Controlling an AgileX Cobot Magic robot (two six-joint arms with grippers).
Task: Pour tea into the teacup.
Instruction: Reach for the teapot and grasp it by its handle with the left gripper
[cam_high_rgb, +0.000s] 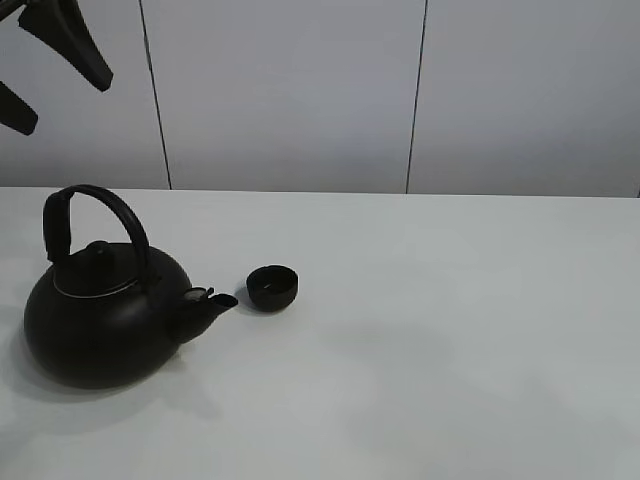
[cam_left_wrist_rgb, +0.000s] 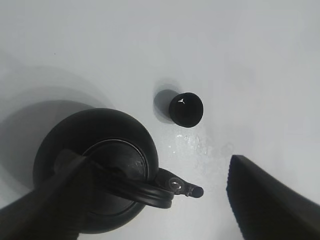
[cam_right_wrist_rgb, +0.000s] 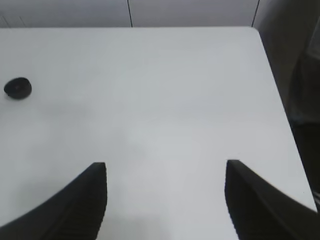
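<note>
The small matte black teacup (cam_high_rgb: 272, 287) stands on the white table, just beyond the spout of the big black kettle (cam_high_rgb: 100, 325). The kettle stands upright at the left with its arched handle up. My left gripper (cam_high_rgb: 65, 100) is open and empty, high above the table at the far left. In the left wrist view my gripper (cam_left_wrist_rgb: 155, 160) looks down on the kettle (cam_left_wrist_rgb: 95, 165) and the teacup (cam_left_wrist_rgb: 186, 110). My right gripper (cam_right_wrist_rgb: 166, 164) is open and empty over bare table, far from the teacup (cam_right_wrist_rgb: 17, 88). It does not show in the exterior high view.
Water droplets (cam_left_wrist_rgb: 200, 147) lie on the table between the spout and the teacup. The table's right edge (cam_right_wrist_rgb: 280, 100) shows in the right wrist view, with dark floor beyond. A grey panelled wall (cam_high_rgb: 300, 90) stands behind the table.
</note>
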